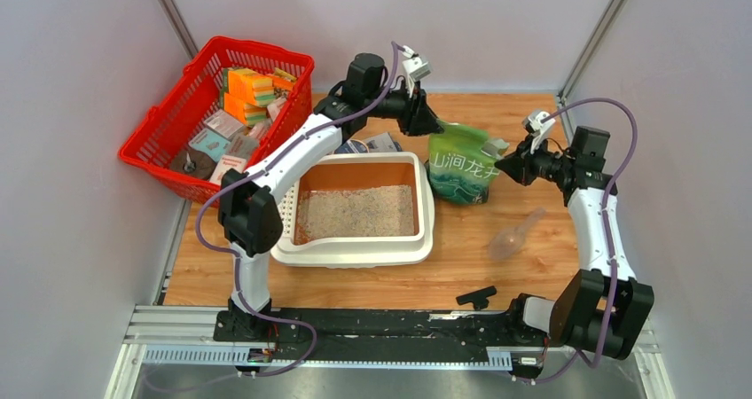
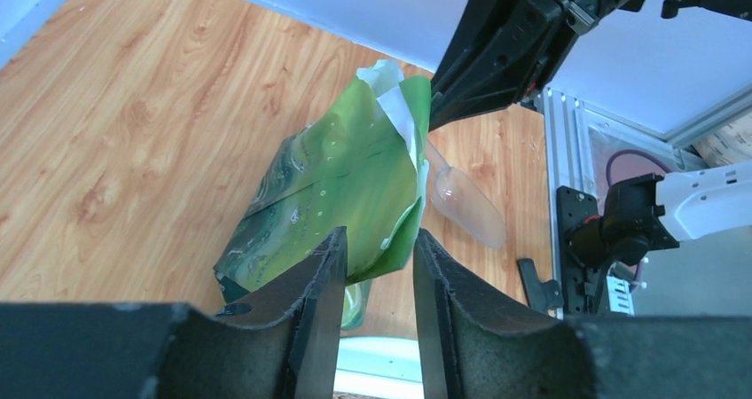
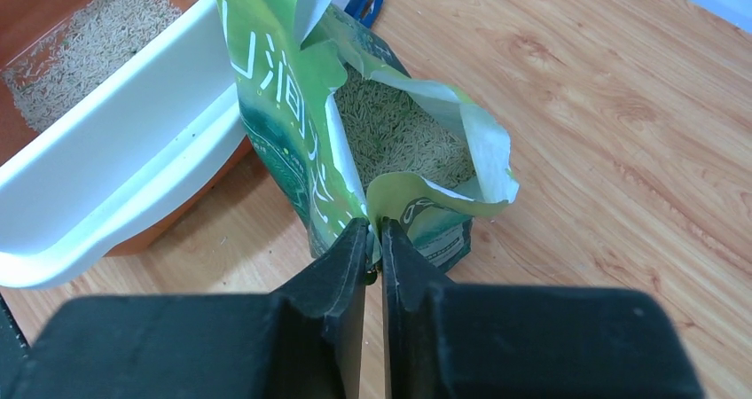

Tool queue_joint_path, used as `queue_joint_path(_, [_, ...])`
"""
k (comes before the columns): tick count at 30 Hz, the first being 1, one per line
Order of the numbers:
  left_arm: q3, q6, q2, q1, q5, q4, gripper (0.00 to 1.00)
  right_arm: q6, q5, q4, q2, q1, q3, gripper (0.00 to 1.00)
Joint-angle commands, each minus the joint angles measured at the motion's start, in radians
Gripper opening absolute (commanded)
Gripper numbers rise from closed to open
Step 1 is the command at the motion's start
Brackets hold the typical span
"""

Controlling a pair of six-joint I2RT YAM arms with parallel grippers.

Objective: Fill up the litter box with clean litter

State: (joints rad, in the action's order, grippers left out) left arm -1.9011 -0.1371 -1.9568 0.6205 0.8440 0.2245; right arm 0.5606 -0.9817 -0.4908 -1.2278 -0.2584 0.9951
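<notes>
Bag-steadying: right gripper (image 3: 373, 232) pinches the open rim of the green bag (image 1: 461, 176) so it stands beside the litter box (image 1: 355, 255), left gripper (image 2: 379, 248) hovering, fingers apart, at the opposite edge.

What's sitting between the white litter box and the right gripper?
The green bag, open, standing beside the litter box; the right gripper pinches its rim. The top view shows it.

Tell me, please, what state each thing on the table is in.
litter box, upright, floor partly covered by clean litter
green bag, standing, top open, litter inside
right gripper, shut on the green bag's rim
left gripper, open, near the bag
scoop, lying empty
red basket, holds packets
</notes>
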Motion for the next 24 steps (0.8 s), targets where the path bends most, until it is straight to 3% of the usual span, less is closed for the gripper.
queue_joint_path(1, [-0.039,-0.010,-0.025,0.002,0.059,-0.037,0.43,-0.048,-0.005,0.095,-0.019,0.011,-0.004,0.12])
queue_joint_path(18, [-0.079,-0.018,-0.105,0.010,0.072,-0.113,0.49,-0.090,0.005,0.113,-0.091,0.013,0.028,0.12])
queue_joint_path(20, [-0.082,-0.018,-0.116,0.013,0.076,-0.114,0.43,-0.090,0.006,0.112,-0.091,0.011,0.031,0.14])
queue_joint_path(21, [-0.081,-0.016,-0.117,0.016,0.070,-0.111,0.32,-0.073,0.006,0.089,-0.087,0.010,0.034,0.16])
queue_joint_path(24, [-0.073,-0.012,-0.114,0.016,0.056,-0.100,0.13,-0.064,0.009,0.032,-0.070,-0.016,0.063,0.36])
